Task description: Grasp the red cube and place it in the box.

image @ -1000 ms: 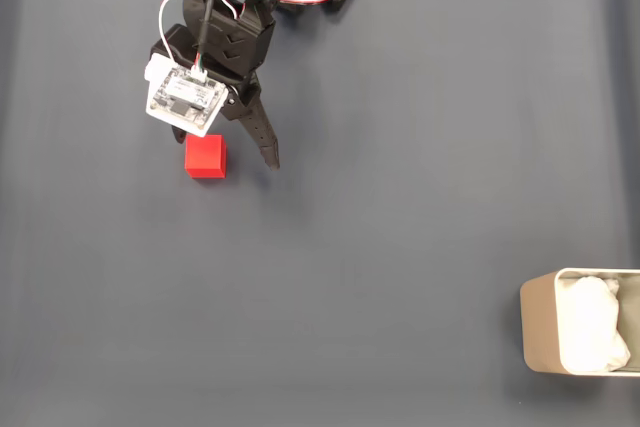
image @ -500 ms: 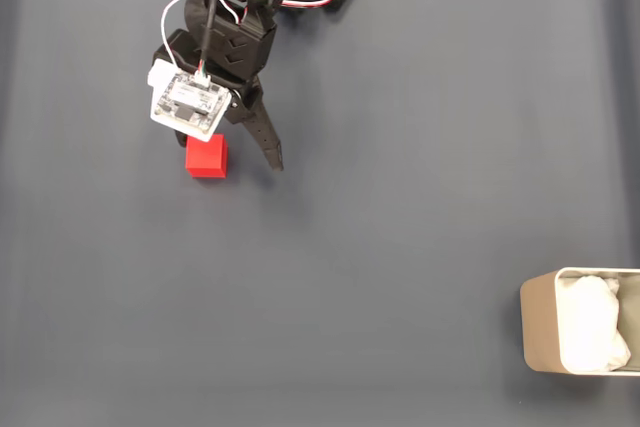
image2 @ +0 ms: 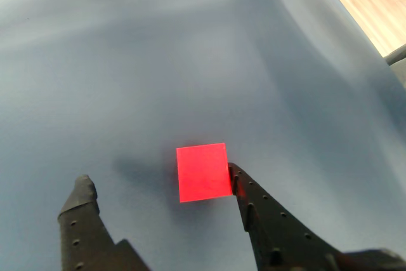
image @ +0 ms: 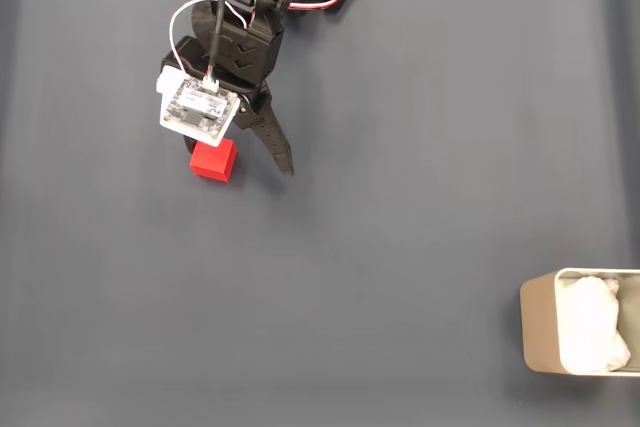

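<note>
Your arm reaches down from the top of the fixed view, its gripper [image: 240, 161] low over the desk [image: 400, 197] with fingers [image2: 269, 220] spread open. The white circuit board [image: 200, 109] hides the red cube's [image: 214, 159] upper edge. In the wrist view the plain bright cube [image2: 203, 172] sits between the fingers, touching the right one. The box [image: 540, 332] is cut off at the lower right.

Reaching down the fixed view from the top edge: a black arm [image: 245, 7] with red and white servo leads looped beside it. Bent toward the lower left at the wrist, carrying a white circuit board [image: 200, 108] on top. Gripper [image2: 158, 181] spread wide in the wrist view, tips well apart. One black finger [image: 276, 147] jutting down and to the right in the fixed view; the other hidden beneath the board.
</note>
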